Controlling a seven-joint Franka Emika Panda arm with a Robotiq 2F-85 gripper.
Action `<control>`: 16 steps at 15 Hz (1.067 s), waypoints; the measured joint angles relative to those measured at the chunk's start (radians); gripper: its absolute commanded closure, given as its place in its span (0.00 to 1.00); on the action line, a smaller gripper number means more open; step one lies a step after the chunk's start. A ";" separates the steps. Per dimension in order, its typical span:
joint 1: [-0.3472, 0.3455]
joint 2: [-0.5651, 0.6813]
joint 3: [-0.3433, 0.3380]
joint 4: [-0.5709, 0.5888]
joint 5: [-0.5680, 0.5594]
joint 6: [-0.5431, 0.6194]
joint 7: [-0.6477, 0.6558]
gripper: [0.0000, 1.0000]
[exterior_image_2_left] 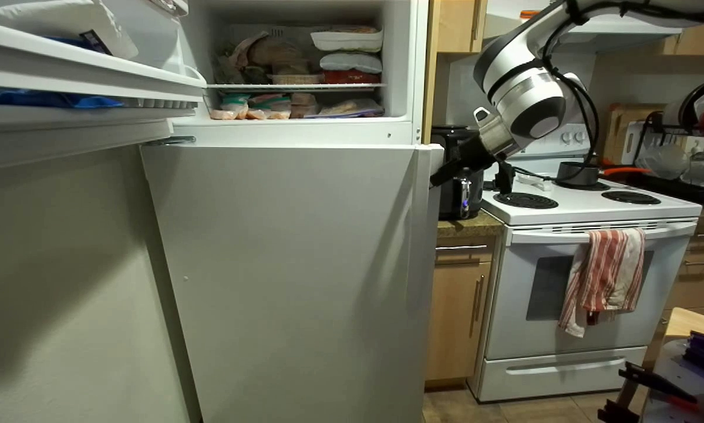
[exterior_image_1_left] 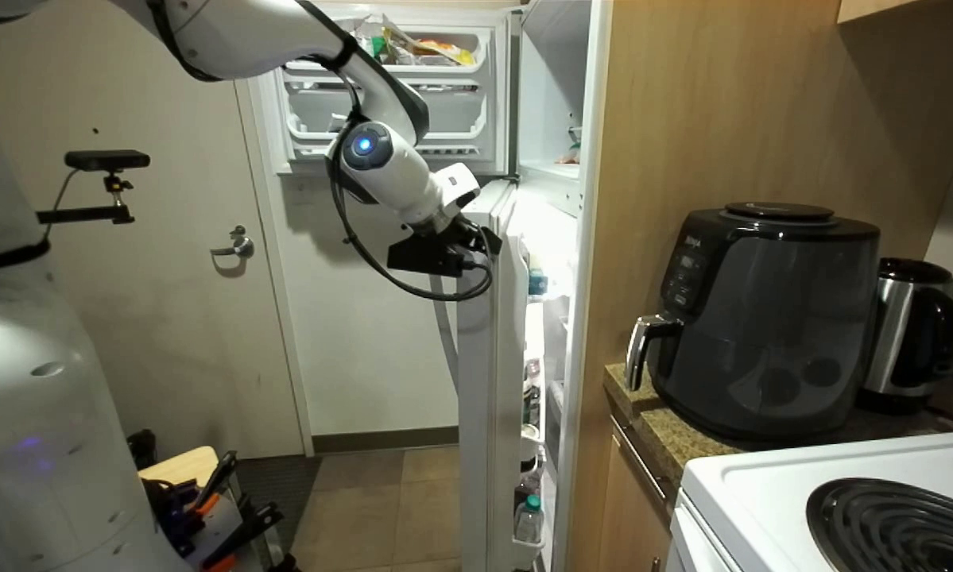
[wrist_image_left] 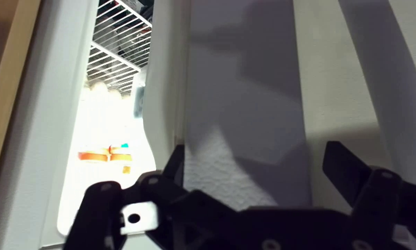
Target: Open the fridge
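Note:
The white fridge [exterior_image_2_left: 401,70] has its small upper door [exterior_image_1_left: 496,99] swung wide, with food packs in the freezer. Its larger lower door [exterior_image_2_left: 287,264] stands ajar, and bright light and wire shelves [wrist_image_left: 121,57] show through the gap in the wrist view. My gripper [wrist_image_left: 258,159] is open around the free edge of the lower door [wrist_image_left: 242,114]. One finger [wrist_image_left: 176,161] lies along the inner side of that edge, seemingly touching it. The opposite finger [wrist_image_left: 345,170] is beyond the outer side, with a visible space between. In an exterior view, part of the gripper is hidden behind the door.
A wooden panel [exterior_image_1_left: 683,119] flanks the fridge. A black air fryer [exterior_image_1_left: 770,318] and a kettle [exterior_image_1_left: 905,326] stand on the counter near a white stove [exterior_image_2_left: 592,205]. Behind the fridge doors is a wall [exterior_image_1_left: 365,342], beside a room door [exterior_image_1_left: 150,318].

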 measured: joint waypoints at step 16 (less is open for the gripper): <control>0.222 -0.126 0.186 -0.155 0.014 -0.032 0.002 0.00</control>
